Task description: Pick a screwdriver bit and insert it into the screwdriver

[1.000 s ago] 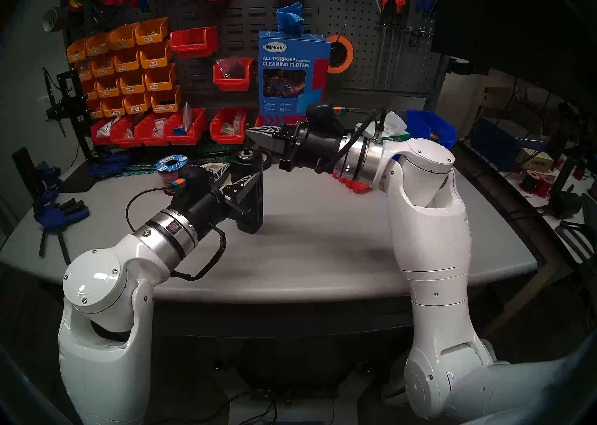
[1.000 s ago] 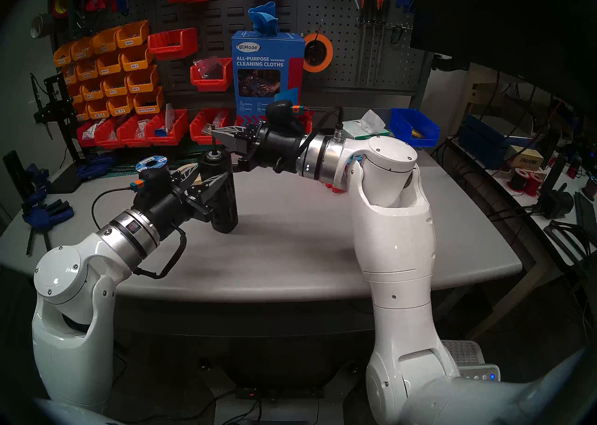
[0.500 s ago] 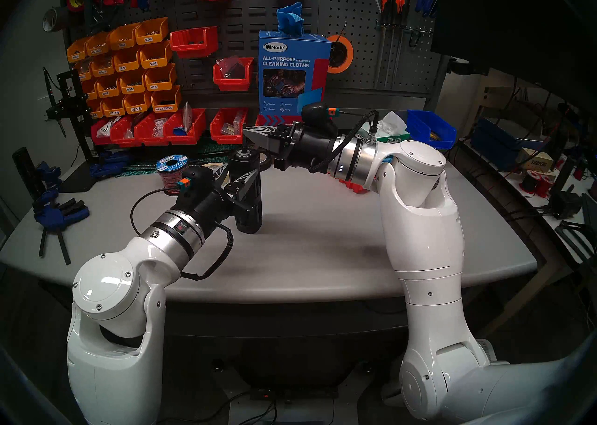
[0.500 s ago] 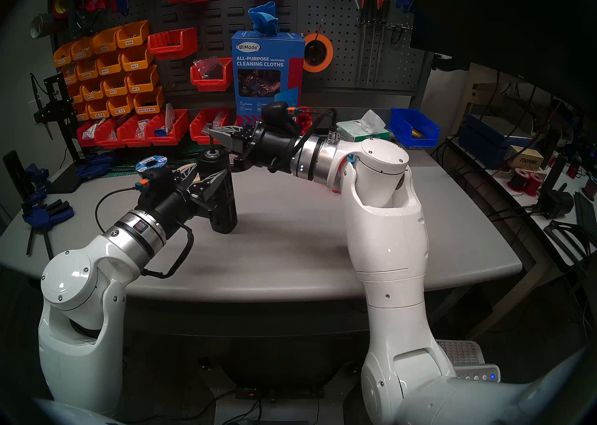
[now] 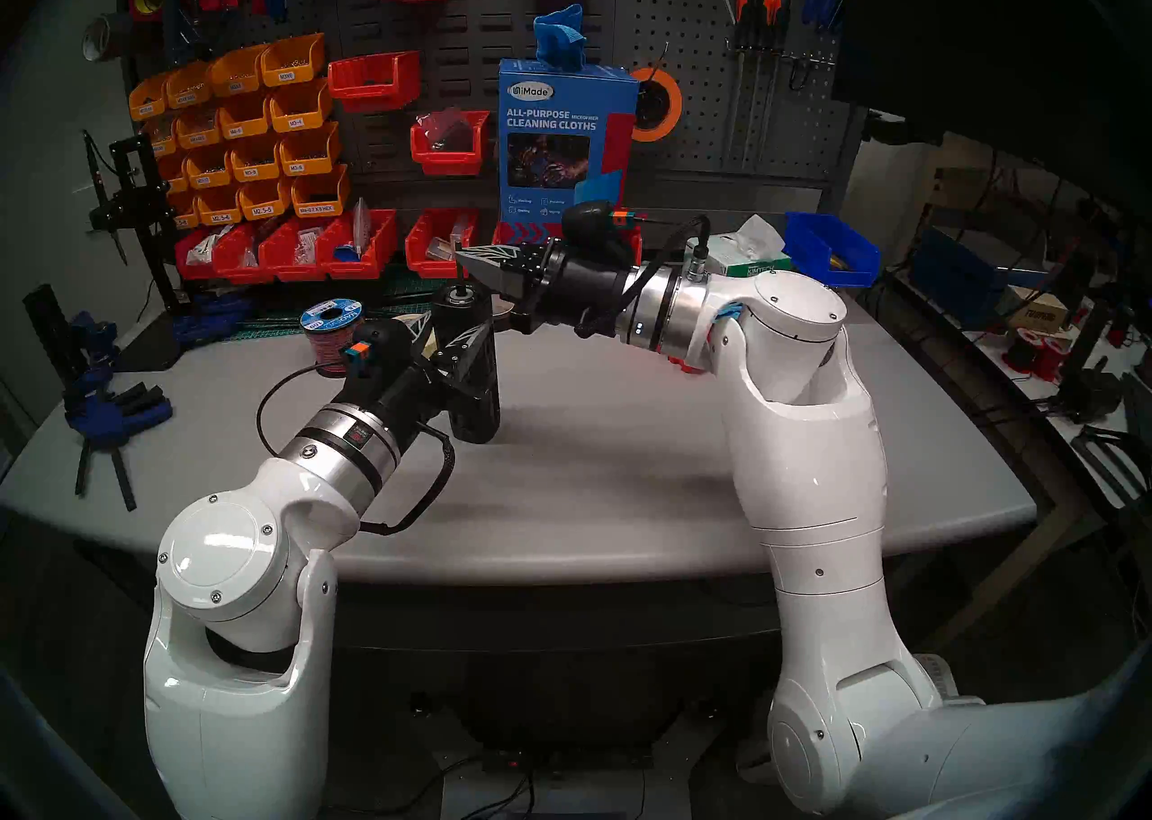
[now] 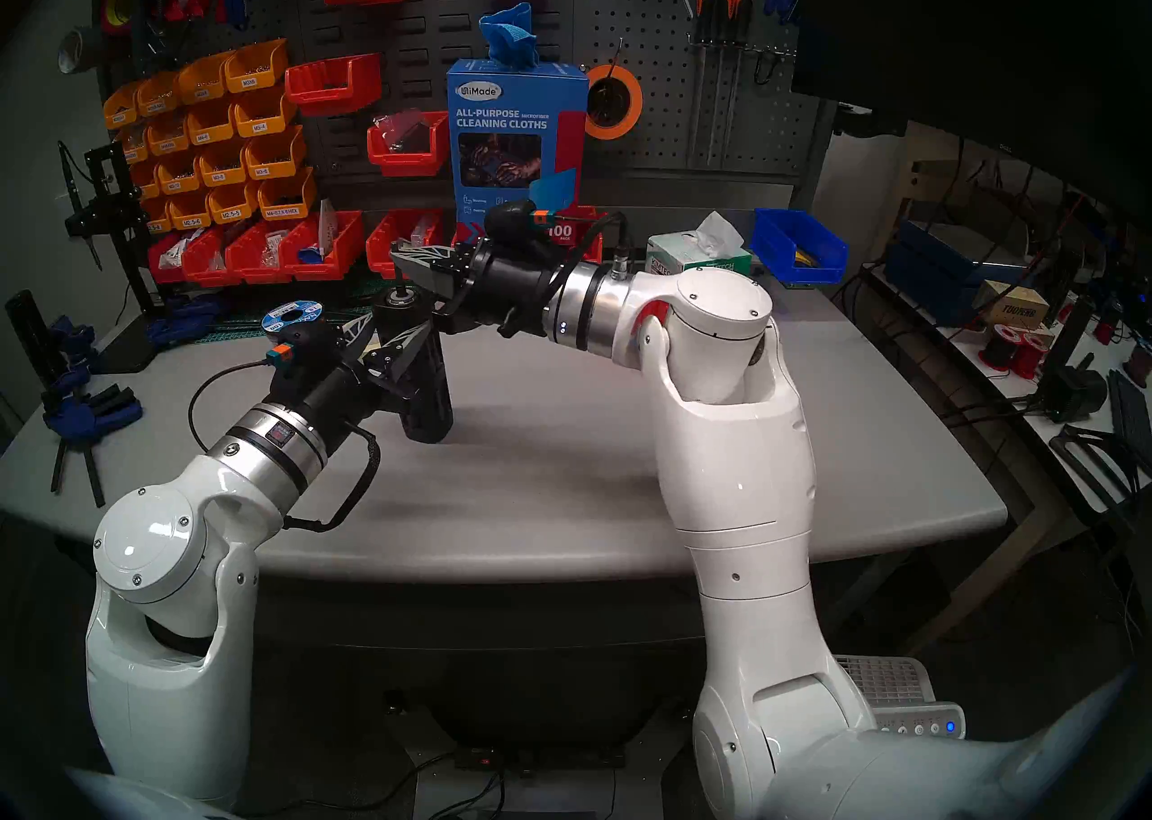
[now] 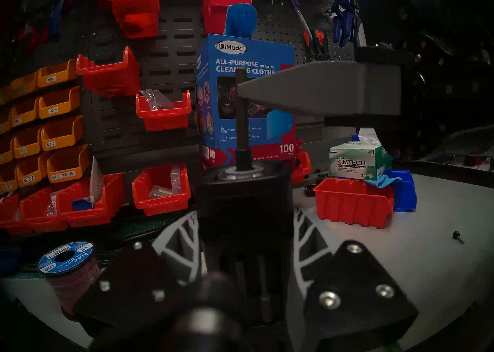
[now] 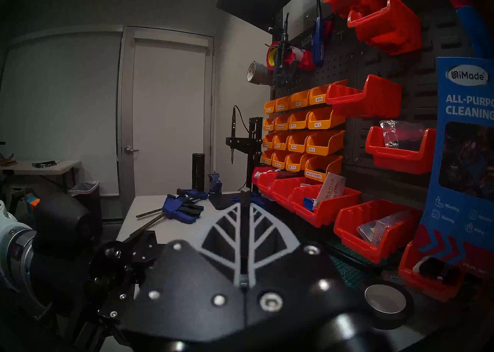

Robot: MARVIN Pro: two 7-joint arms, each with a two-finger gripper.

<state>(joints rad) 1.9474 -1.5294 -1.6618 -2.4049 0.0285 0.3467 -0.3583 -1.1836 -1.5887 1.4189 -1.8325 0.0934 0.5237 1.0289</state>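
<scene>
Reaching level from frame right, right gripper (image 5: 464,260) pinching the screwdriver bit (image 5: 460,278) upright over the screwdriver (image 5: 469,364). Left gripper (image 5: 450,344) clamping that cylinder, at frame centre. Only in left wrist view: bit tip sitting in the socket (image 7: 239,170).

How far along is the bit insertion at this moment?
Done: the screwdriver bit is picked and pinched in the right gripper; the left gripper is clamped on the upright screwdriver. In hand: the bit stands vertical with its lower end in the silver-ringed socket. Left: how deep it sits cannot be told; the right jaws have not yet let go.
</scene>
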